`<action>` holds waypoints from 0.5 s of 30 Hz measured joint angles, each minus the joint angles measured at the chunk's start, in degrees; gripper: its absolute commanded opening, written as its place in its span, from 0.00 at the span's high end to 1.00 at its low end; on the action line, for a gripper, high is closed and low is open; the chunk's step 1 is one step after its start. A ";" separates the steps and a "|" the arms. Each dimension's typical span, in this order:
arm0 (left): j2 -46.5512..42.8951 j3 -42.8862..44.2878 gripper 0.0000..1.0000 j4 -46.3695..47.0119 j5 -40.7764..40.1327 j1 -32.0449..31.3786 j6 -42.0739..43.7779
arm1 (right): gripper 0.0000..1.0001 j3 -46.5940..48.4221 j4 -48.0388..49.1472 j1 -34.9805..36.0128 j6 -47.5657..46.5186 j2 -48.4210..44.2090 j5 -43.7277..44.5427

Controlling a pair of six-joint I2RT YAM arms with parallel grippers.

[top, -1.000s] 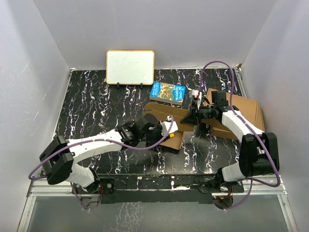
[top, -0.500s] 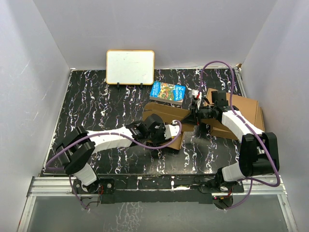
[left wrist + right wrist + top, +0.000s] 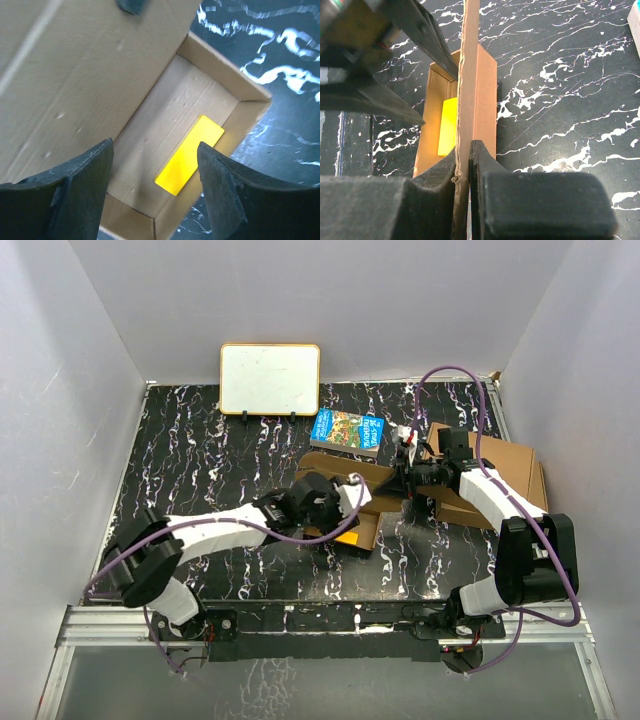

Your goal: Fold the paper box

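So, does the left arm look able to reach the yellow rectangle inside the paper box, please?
Probably yes: the left gripper hangs open above the yellow rectangle with nothing between, and the right gripper pinches the paper box by its raised flap, out of the way.

High rear overview, two close downward wrist views, paper box (image 3: 165, 120) interior common to all.
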 measured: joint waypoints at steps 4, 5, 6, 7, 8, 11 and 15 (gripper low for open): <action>-8.96 -3.45 0.33 2.14 0.11 1.77 -9.84 | 0.92 0.00 0.00 0.00 -0.02 0.02 -0.04; -11.91 -4.55 0.34 2.73 0.20 2.82 -12.74 | 0.92 0.02 0.00 0.00 -0.02 0.02 -0.04; -14.99 -5.62 0.35 3.43 0.20 4.09 -15.69 | 0.92 0.00 0.00 0.00 -0.02 0.02 -0.04; -18.05 -6.75 0.35 4.28 0.20 5.53 -18.56 | 0.92 0.02 0.00 0.00 -0.04 0.02 -0.07; -21.03 -7.96 0.35 5.03 0.15 7.08 -21.40 | 0.92 0.00 0.00 0.00 -0.07 0.04 -0.09; -28.50 -11.52 0.33 6.45 -0.07 11.85 -28.63 | 0.92 0.02 0.00 0.00 -0.13 0.33 -0.20; -34.40 -16.04 0.29 6.75 0.98 19.39 -35.52 | 0.92 0.02 -0.02 0.00 -0.15 0.46 -0.20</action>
